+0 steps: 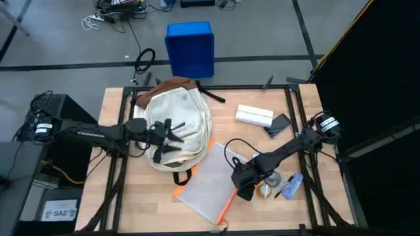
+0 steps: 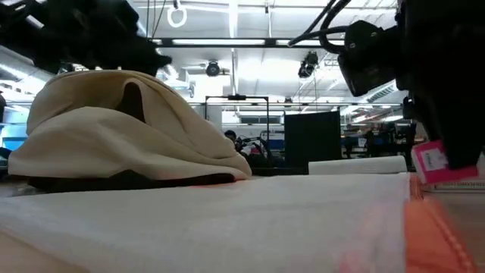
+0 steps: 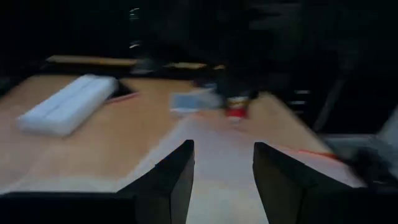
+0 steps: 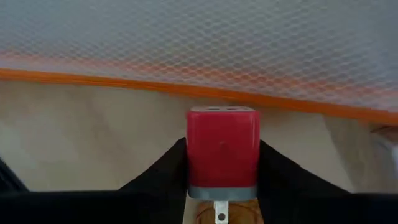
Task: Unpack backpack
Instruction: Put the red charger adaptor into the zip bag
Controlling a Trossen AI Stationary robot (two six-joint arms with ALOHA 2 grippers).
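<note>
1. The backpack [image 1: 174, 124] lies left of centre on the surface [image 1: 262, 141], long axis twelve-to-six.
2. The left tool [image 1: 172, 139], fingers parted and empty, hovers over its front, far nearer.
3. The right tool [image 1: 244, 185], at four o'clock of it, clamps a red charger [image 4: 222, 152] beside the mesh pouch [image 1: 207, 183].

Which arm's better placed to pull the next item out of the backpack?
Left, probably. The left gripper hangs open right over the backpack, holding nothing. The right gripper is shut on a red plug adapter beside the mesh pouch, so it must set that down first.
</note>
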